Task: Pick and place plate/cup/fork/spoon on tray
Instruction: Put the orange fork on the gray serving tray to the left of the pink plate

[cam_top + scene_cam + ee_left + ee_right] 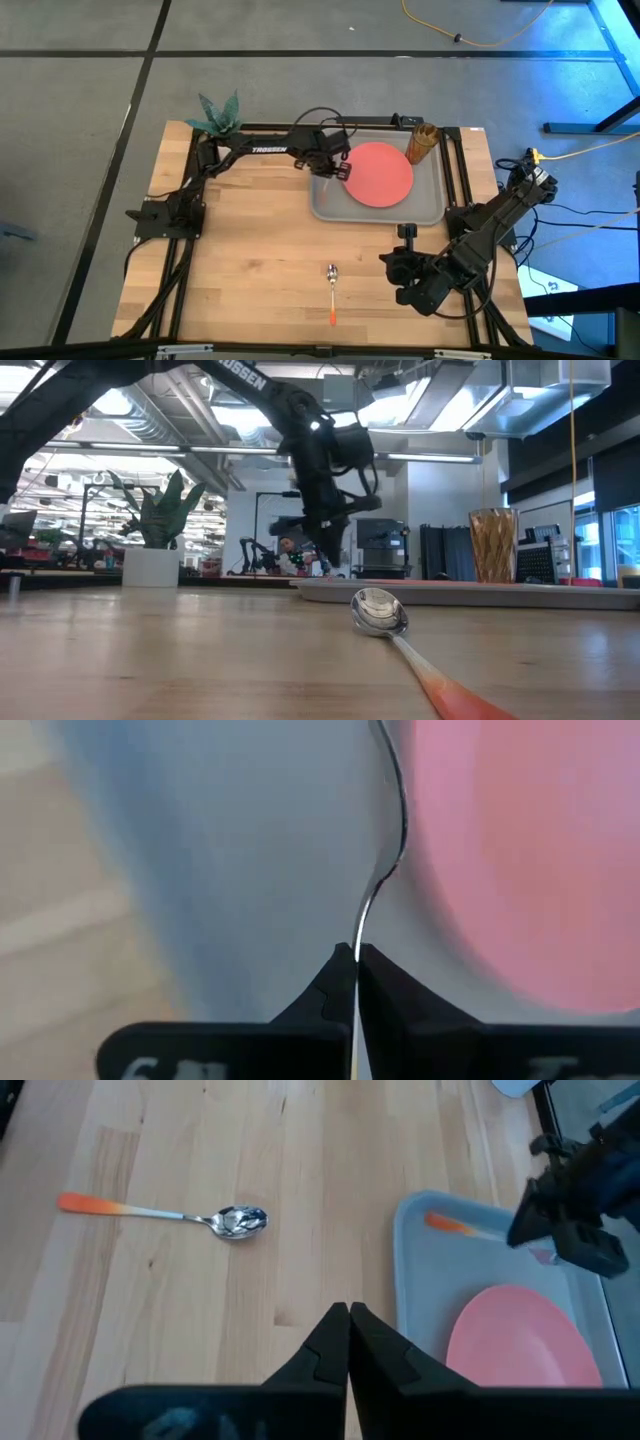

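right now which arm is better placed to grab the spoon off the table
Right. The right gripper is free, jaws shut on nothing, beside the spoon on the bare wood. The left gripper is across at the tray, holding the fork.

The tray (432, 212) is the landmark. The plate (381, 173) lies in it, the cup (421, 142) stands in its far right corner, the fork (462, 1227) hangs over its left part, and the spoon (332, 290) lies on the table before it, well apart.
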Tool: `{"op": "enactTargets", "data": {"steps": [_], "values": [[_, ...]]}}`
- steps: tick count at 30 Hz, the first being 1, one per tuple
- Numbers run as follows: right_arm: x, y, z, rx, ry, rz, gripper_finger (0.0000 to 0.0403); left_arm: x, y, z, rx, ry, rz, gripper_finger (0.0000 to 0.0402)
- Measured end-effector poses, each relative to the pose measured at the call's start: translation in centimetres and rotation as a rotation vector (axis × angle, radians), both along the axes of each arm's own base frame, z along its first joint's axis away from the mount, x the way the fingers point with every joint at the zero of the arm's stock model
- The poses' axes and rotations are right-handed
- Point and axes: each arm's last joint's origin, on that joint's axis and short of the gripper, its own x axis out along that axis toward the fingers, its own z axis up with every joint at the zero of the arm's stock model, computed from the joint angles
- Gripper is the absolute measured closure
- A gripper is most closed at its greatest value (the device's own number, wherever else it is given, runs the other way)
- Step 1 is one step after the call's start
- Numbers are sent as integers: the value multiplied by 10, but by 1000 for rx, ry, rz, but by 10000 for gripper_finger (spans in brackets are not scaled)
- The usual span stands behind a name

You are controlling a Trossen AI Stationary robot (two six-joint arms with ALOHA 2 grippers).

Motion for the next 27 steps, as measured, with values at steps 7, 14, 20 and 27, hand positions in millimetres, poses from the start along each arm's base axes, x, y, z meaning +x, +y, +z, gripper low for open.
{"op": "enactTargets", "data": {"steps": [7,14,20,27], "values": [[0,0,0,-2,2,2,395,-1,9,-3,6,-7,26,401],[0,0,0,-2,3,2,395,-4,17,-3,6,-5,65,401],[0,0,0,-2,2,2,395,-3,18,-10,1,9,71,401],[0,0,0,-3,4,3,395,0,19,-28,-27,36,69,401]]}}
